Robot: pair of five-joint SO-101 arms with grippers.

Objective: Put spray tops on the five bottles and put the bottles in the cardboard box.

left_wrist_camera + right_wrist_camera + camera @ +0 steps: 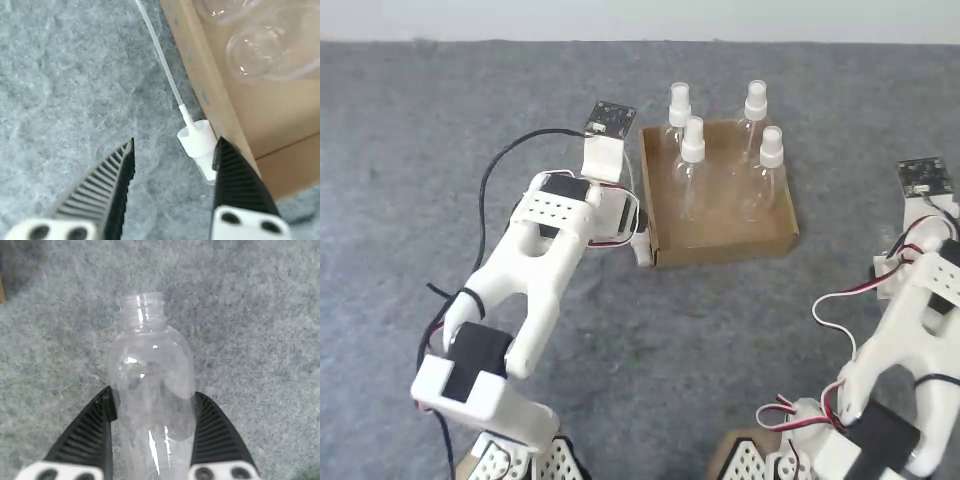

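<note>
Bottles [692,178]: 4 capped; 1 uncapped bottle [150,375]

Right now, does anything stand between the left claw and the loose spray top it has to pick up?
Nothing visible does. The left claw hangs open over the spray top, which lies on the carpet beside the cardboard box's outer wall. That wall is close beside one finger and may crowd the grasp.

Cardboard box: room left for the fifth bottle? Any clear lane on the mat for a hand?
Cardboard box: front strip bare, between the four capped bottles and the front wall. Grey mat: open between the two arms, before the box. Crowded: the box's back half, and outside its side wall, where the spray top lies under the open left gripper.
</note>
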